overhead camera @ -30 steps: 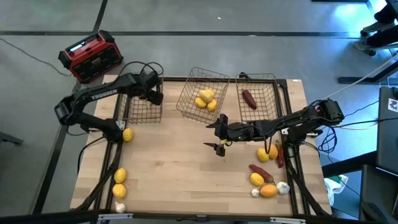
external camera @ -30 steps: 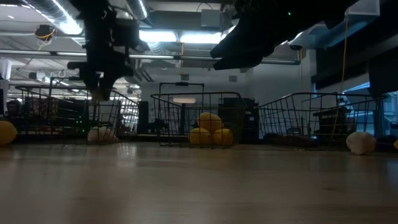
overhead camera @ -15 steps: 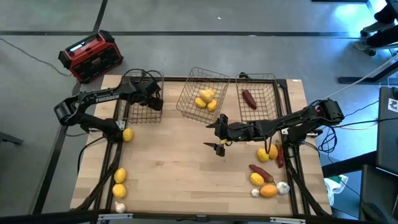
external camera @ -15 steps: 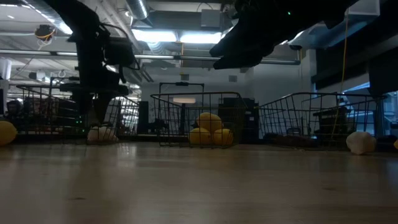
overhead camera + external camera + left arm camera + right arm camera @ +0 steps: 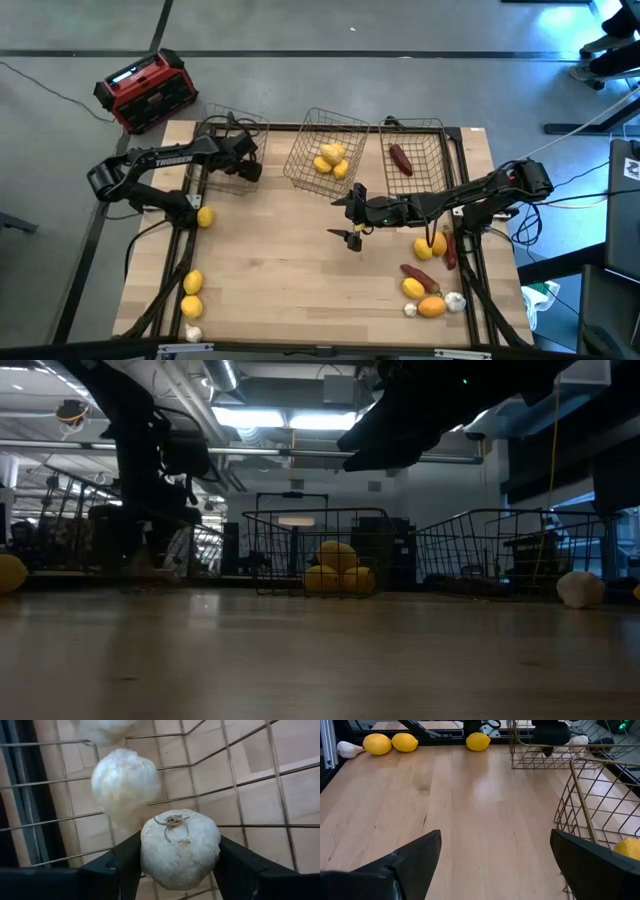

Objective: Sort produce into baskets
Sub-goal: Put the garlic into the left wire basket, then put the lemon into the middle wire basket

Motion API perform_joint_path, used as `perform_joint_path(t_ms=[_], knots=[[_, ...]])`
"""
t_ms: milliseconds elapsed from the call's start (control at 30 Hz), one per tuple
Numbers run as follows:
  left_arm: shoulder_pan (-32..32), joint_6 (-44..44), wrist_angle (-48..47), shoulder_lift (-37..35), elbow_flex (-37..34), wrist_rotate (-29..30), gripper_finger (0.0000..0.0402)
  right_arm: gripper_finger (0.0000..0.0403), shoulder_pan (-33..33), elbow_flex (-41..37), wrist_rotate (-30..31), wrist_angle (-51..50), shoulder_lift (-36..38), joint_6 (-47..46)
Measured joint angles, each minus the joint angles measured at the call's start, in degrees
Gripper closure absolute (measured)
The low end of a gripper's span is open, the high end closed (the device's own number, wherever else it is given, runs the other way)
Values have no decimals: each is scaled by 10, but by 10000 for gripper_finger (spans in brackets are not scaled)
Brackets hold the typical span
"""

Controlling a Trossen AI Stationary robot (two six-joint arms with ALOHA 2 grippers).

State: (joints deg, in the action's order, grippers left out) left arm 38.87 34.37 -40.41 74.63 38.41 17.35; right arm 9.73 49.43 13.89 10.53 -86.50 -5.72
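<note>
My left gripper reaches into the left wire basket at the table's far left and is shut on a white bulb. Another white bulb lies in that basket just past it. The middle basket holds lemons. The right basket holds a dark red piece. My right gripper hangs open and empty over the table's middle. Loose lemons lie near left, and mixed produce lies near right. My left gripper pinches the white bulb by its two opposite sides between its two fingers. The bulb's stem end faces the wrist camera. The fingers come from above, slanting down into the left basket. I cannot tell whether the bulb touches the basket's floor.
A red-and-black box stands on the floor past the far left corner. One lemon lies by the left arm's base. A lemon and a dark red piece lie under the right arm. Bare wood lies between the two produce groups.
My left gripper has gone down into the left basket with the bulb, staying shut on it. The left basket has shifted a little toward the table's far edge and now sits tilted. My right arm has kept still.
</note>
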Motion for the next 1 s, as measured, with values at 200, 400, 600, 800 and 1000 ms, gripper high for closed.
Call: perform_joint_path(t_ms=[200,400,600,800,1000], knots=[[0,0,4,0,0,0,172,31,0,0,0,0,0,0],[0,0,5,0,0,-1,129,31,0,0,0,0,0,0],[0,-11,-13,-12,10,-4,117,31,0,0,0,0,0,0],[0,-17,-47,-31,51,-4,120,31,0,0,0,0,0,0],[-15,-30,-101,-35,106,-8,121,31,0,0,0,0,0,0]])
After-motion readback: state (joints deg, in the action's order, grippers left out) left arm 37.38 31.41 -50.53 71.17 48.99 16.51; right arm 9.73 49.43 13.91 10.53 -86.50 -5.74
